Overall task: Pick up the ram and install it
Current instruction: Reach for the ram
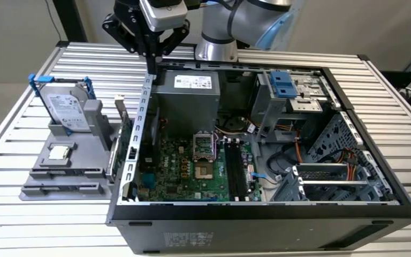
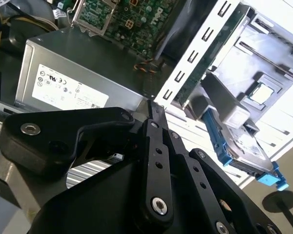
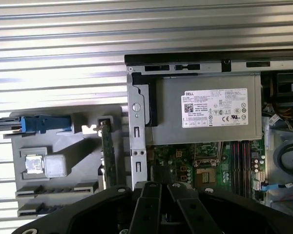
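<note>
Hovering above the rear rim of the computer case (image 1: 263, 227), my gripper (image 1: 151, 65) has its jaws pressed together, with nothing between them as far as I can judge. The ram (image 1: 66, 174) looks to be the dark strip in a groove of the grey tray (image 1: 27, 191) just outside the case, well apart from the gripper, though I am not certain. My worry is that the upright card (image 1: 120, 120) and the hard drive (image 1: 70, 110) stand on that same tray. A closed or slightly off descent could strike them or pinch the wrong board. The case wall beside the tray could also snag a carried stick.
</note>
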{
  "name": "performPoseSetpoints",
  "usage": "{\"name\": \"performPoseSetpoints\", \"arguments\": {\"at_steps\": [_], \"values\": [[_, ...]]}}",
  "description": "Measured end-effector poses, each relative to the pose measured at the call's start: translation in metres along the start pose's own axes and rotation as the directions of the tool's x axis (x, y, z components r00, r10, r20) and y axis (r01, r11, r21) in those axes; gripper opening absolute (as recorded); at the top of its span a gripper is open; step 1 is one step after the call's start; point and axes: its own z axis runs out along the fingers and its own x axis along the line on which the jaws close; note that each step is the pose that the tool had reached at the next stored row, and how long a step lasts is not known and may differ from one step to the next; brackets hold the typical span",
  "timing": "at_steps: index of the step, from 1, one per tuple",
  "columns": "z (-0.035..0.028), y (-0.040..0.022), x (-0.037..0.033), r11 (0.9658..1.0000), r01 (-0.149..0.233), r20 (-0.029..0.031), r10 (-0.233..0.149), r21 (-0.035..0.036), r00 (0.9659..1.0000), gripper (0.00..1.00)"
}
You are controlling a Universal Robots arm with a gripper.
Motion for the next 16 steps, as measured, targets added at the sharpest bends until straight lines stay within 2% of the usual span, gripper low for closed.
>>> {"name": "performPoseSetpoints", "arguments": {"at_steps": [16], "values": [[-0.0005, -0.0014, 0.0202, 1.0000, 0.000, 0.0000, 0.000, 0.0001, 1.0000, 0.00]]}}
